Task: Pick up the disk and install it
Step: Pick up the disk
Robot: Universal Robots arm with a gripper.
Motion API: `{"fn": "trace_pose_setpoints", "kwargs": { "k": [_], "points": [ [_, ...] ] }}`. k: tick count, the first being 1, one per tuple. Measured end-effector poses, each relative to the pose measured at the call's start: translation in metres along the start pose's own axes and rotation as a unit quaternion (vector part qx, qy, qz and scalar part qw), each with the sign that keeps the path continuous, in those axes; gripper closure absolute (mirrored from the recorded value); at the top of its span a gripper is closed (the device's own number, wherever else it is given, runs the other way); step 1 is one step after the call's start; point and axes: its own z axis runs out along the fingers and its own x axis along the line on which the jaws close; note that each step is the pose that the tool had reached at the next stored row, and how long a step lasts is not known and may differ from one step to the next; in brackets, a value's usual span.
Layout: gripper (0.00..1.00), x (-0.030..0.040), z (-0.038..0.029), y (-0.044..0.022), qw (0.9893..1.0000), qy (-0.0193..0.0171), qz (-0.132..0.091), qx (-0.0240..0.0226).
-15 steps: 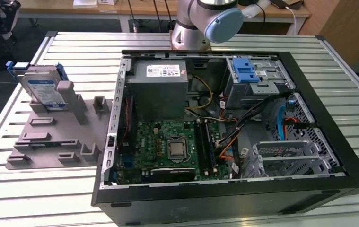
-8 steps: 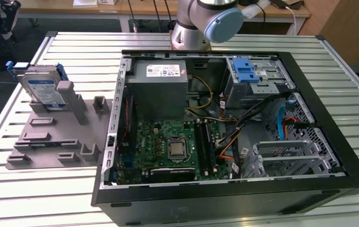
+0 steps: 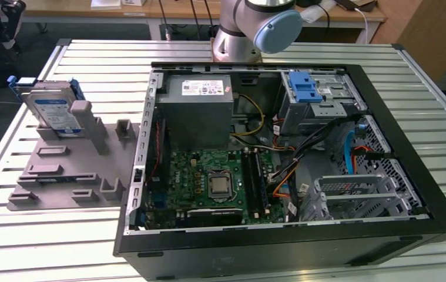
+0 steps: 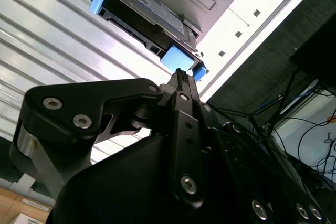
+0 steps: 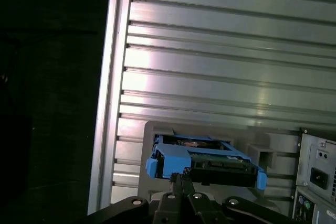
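Observation:
The disk (image 3: 53,111) stands upright on its edge in a slot of the grey holder plate (image 3: 66,176), at the exterior view's left. It is silver with a white-and-blue label and a blue carrier frame. In both wrist views the disk (image 5: 202,157) (image 4: 149,14) lies beyond the tips of my gripper (image 5: 181,179) (image 4: 181,74). The black fingers are pressed together with nothing between them. The gripper is apart from the disk and lines up with its blue end.
An open black computer case (image 3: 415,117) lies on the ribbed metal table (image 3: 50,241), to the exterior view's right of the holder plate. Inside are a grey power supply box (image 3: 199,108), a motherboard (image 3: 211,182), cables and a grey drive cage with a blue latch (image 3: 317,94).

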Motion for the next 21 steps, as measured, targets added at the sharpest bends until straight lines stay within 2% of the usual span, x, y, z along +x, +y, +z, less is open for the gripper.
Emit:
{"fn": "trace_pose_setpoints", "kwargs": {
  "k": [21],
  "points": [
    [0.89,0.0000,0.0003,0.0000,0.9997,-0.0002,-0.023,-0.0006]
  ]
}}
